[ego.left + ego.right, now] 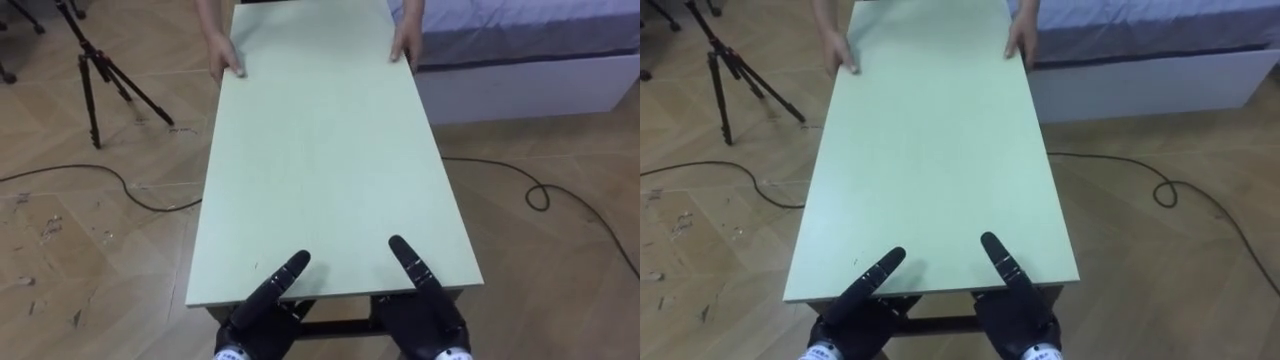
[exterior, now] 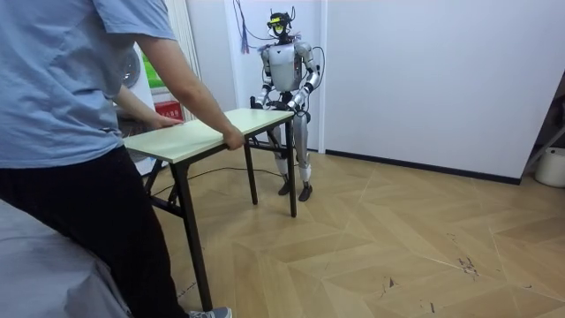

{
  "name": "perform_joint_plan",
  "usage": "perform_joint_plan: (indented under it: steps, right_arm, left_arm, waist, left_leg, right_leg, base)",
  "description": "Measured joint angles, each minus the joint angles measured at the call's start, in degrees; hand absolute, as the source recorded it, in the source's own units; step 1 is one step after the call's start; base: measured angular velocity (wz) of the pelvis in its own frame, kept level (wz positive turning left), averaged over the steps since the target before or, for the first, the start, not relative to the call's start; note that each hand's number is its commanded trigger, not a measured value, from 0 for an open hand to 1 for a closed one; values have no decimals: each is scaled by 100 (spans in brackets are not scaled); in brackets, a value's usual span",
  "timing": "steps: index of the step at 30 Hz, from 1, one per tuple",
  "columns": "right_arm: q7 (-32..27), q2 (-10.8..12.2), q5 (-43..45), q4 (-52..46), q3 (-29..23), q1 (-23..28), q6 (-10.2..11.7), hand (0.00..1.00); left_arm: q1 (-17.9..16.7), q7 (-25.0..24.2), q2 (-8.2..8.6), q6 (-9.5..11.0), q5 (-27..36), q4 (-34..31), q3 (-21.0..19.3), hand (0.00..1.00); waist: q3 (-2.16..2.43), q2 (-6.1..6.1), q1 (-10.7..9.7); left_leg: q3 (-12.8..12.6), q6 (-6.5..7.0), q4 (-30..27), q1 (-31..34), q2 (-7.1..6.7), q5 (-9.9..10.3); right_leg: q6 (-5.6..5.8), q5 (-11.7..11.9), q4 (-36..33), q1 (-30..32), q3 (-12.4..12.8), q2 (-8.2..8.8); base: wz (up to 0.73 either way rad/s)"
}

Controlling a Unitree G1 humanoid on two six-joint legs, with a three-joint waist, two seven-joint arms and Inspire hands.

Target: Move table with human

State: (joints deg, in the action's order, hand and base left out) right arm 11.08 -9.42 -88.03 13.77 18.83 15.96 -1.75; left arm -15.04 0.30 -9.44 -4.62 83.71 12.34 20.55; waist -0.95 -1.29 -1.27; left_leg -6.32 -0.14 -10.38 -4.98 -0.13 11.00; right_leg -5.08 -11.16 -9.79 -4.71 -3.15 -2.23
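your desk (image 1: 330,150) runs lengthwise straight ahead of you, left hand (image 1: 262,305) and right hand (image 1: 425,300) equally close at its near short edge, a person's hands (image 1: 225,55) on its far edge; whether your hands grip it you cannot tell

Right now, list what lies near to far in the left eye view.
Left hand and right hand side by side at the near edge → table → person's hands at the far end.
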Motion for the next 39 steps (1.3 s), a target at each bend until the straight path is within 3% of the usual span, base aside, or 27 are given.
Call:
perform_joint_plan:
  steps: [10,17,25,26,27,28,29,36,39]
  right_arm:
    - [-256,54,-371,-79,-63,0,179,0]
    - [-442,216,-377,-105,-114,-12,302,0]
    - [-477,232,-415,-107,-114,-16,305,0]
    - [-477,232,-418,-106,-114,-15,305,0]
    - [-477,232,-418,-106,-114,-15,305,0]
    - [-476,232,-408,-106,-117,-15,305,81]
    - [-475,232,-408,-106,-117,-15,302,100]
    - [-461,244,-400,-105,-147,-14,281,100]
    - [-657,289,-336,-57,-171,-14,308,100]
  left_arm:
    - [-1,76,19,0,128,-3,-30,0]
    - [-3,160,200,1,232,9,-172,0]
    - [-2,458,222,2,450,-7,-196,0]
    - [-3,482,222,2,447,-7,-197,25]
    - [-3,502,222,2,446,-7,-197,65]
    - [-4,538,225,1,441,-7,-207,100]
    - [-5,551,226,1,443,-7,-214,100]
    - [-24,688,240,83,451,3,-428,100]
    - [-27,645,332,103,440,-61,-453,100]
  waist:
    - [5,-7,5]
    - [3,-5,20]
    - [2,-6,18]
    - [0,-3,19]
    - [-1,-1,18]
    - [-2,1,19]
    - [-7,8,19]
    - [-19,34,18]
    - [-16,32,58]
  left_leg:
    - [6,0,40,-52,25,0]
    - [5,1,69,-70,20,-1]
    - [24,2,69,-62,4,-2]
    - [24,3,71,-66,3,-2]
    - [24,3,72,-66,3,-2]
    - [24,4,74,-68,3,-3]
    - [12,4,74,-67,3,-3]
    - [12,4,76,-61,3,-3]
    - [7,4,79,-52,-4,-3]
  right_leg:
    - [-1,0,2,-31,-14,0]
    - [3,3,1,-28,-11,-2]
    - [2,3,9,-27,-18,-6]
    - [2,3,7,-29,-23,-5]
    - [2,3,7,-29,-27,-5]
    - [2,3,7,-29,-24,-5]
    - [2,3,6,-27,-14,-5]
    - [2,3,11,-20,-11,-5]
    - [3,2,13,-17,-13,3]
  base:
    - [0]
    - [0]
    - [0]
    - [0]
    - [0]
    - [0]
    - [0]
    - [0]
    - [1]
